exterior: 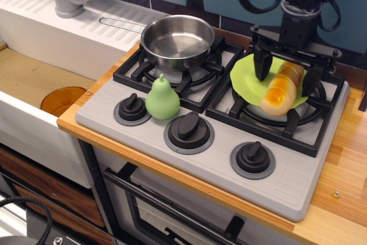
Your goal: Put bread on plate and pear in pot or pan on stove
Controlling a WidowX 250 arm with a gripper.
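Hand [285, 73] spread wide, released, straddling the glossy yellow-orange toy loaf [280, 89] lying on the flat lime-green plate [245, 76]; best lift straight up, avoiding nudging it.

Comes straight down from the top right. Black gripper [287, 72] points down, jaws spread wide apart, one finger [262, 64] on each side, gripping nothing. Thick black cables loop around the wrist above.
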